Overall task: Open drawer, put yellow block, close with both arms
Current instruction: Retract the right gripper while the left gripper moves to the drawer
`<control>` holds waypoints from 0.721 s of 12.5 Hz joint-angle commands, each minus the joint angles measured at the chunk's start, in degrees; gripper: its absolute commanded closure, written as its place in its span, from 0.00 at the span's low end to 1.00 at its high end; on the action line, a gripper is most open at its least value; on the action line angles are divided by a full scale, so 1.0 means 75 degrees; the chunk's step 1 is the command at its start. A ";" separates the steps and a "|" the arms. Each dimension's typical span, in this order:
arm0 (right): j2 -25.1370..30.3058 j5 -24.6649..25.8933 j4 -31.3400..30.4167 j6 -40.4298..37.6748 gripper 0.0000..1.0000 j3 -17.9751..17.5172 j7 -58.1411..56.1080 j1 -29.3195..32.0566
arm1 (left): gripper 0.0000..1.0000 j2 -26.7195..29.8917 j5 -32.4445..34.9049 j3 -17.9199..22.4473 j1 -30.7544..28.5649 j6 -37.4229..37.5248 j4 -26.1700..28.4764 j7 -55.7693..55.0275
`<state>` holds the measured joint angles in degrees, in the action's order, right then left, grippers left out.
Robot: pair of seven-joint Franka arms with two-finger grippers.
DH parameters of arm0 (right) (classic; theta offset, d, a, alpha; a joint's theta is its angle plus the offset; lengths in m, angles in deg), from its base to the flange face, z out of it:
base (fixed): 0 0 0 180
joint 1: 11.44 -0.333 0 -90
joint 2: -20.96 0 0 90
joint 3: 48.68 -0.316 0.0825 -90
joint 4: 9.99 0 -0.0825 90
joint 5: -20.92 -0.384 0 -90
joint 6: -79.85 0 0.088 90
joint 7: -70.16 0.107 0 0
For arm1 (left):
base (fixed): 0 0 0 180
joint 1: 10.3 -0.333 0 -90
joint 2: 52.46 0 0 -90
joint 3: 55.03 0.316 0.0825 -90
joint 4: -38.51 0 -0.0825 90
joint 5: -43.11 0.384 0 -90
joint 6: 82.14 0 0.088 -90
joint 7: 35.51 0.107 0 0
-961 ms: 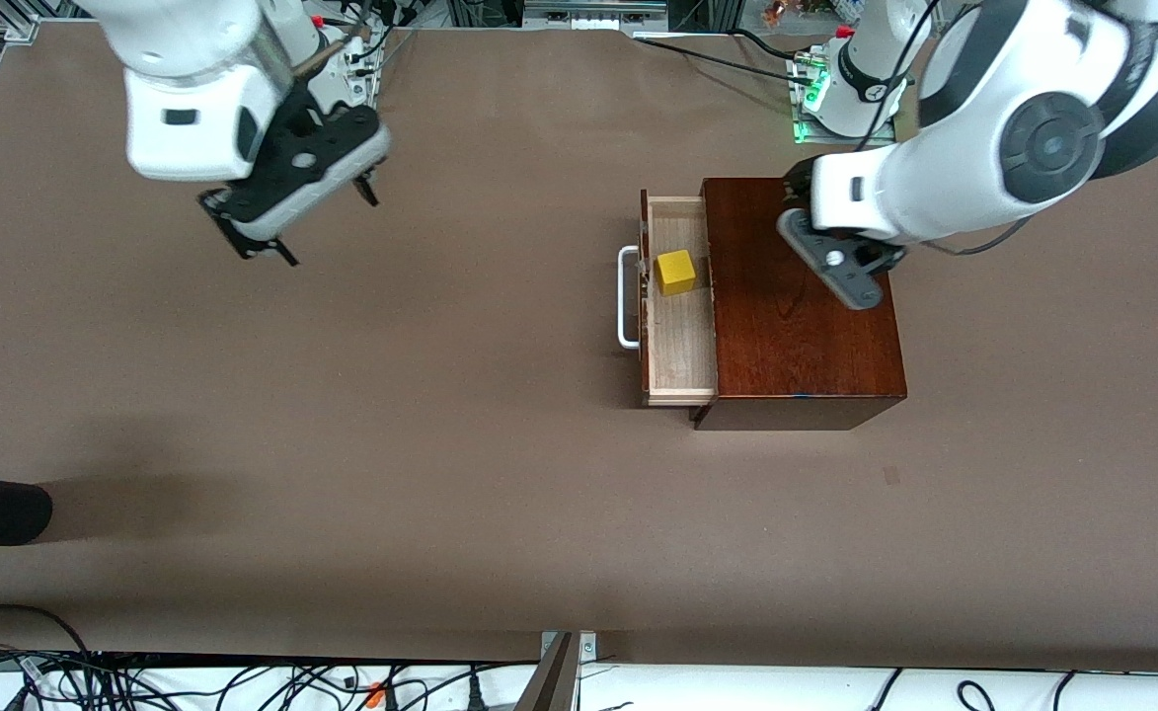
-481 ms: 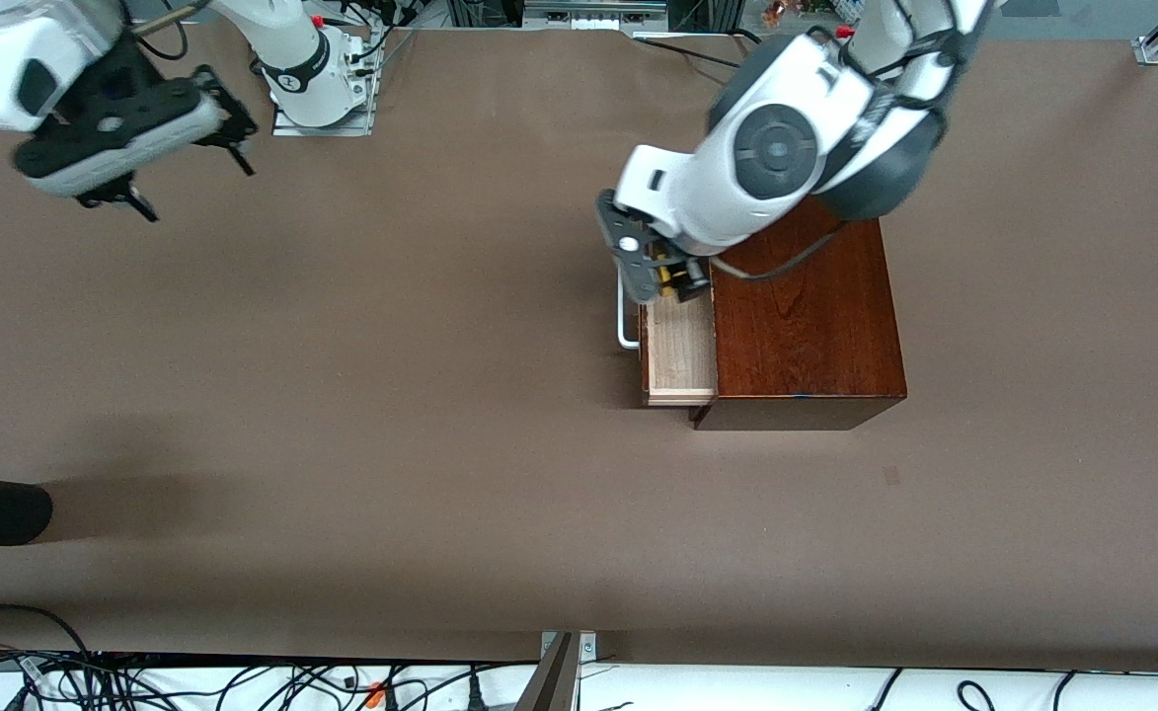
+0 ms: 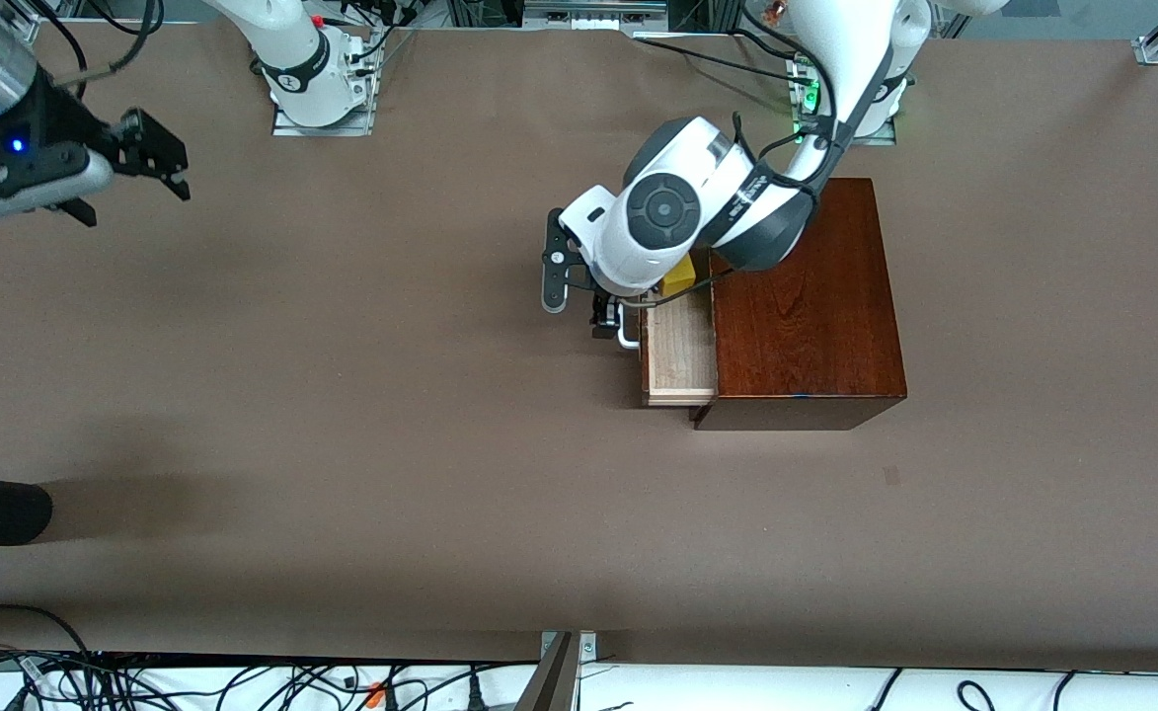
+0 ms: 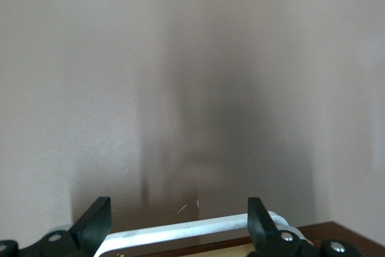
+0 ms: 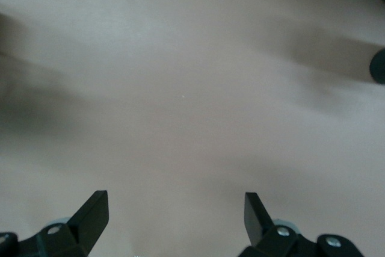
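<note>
1. Block (image 3: 679,276) lying in the open drawer (image 3: 680,354), partly hidden under the left arm.
2. Left gripper (image 4: 179,224) hanging spread at the handle (image 3: 626,339), gripping nothing.
3. Right gripper (image 5: 175,215) waiting, spread, over bare table toward its own end.
4. Closing not yet done.

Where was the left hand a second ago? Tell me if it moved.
Yes. The left hand left the spot over the box top and now sits open at the drawer handle.

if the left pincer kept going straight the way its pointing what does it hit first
Most likely the white handle of the drawer: the left pincer, open, has it lying between its fingertips. Past that, only bare table shows. Depth is hard to judge.
</note>
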<state>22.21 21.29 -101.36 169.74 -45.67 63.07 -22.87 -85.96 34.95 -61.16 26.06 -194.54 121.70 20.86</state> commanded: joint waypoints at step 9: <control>-0.0190 -0.0073 -0.0779 0.1172 0.00 -0.0051 0.1533 0.0200 | 0.00 -0.0503 0.1251 0.0208 0.0307 0.0162 0.0123 0.0207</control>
<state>21.24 21.21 -107.39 176.71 -45.66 74.29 -22.05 -88.97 42.09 -60.58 28.80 -194.23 122.63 20.86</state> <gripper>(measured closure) 0.000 0.000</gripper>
